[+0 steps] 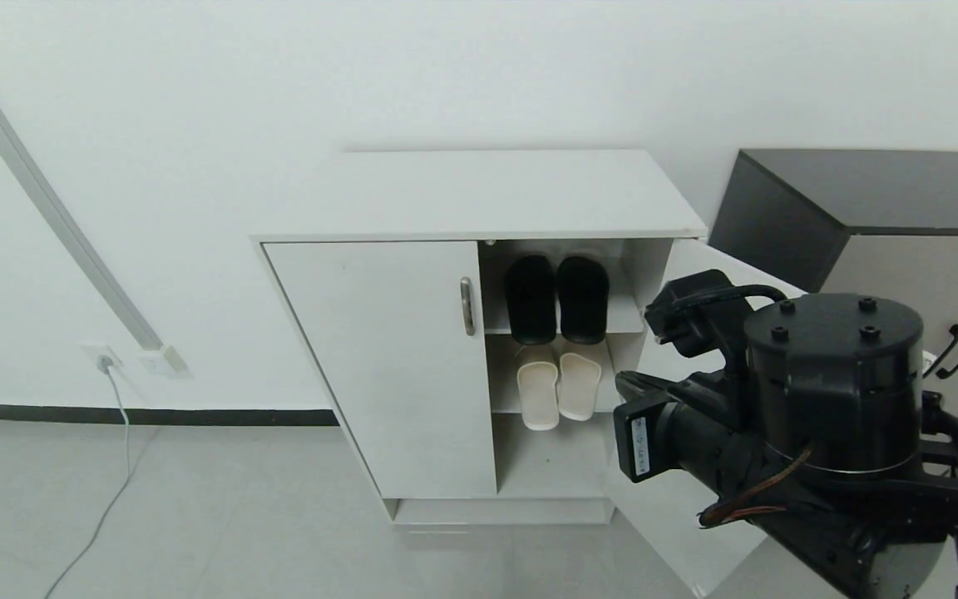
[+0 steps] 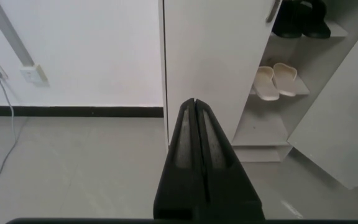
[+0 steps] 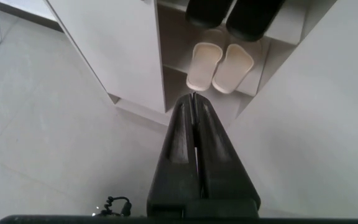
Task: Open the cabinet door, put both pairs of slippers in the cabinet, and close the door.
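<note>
A white cabinet stands against the wall, its left door closed and its right door swung open. A black pair of slippers lies on the upper shelf. A cream pair of slippers lies on the shelf below. My right arm hangs in front of the open door. My right gripper is shut and holds nothing, pointing at the cabinet's lower compartment beneath the cream slippers. My left gripper is shut and holds nothing, low before the closed door.
A dark-topped grey cabinet with black handles stands to the right, close behind the open door. A wall socket with a grey cable trailing over the floor is at the left. Bare tiled floor lies in front and to the left.
</note>
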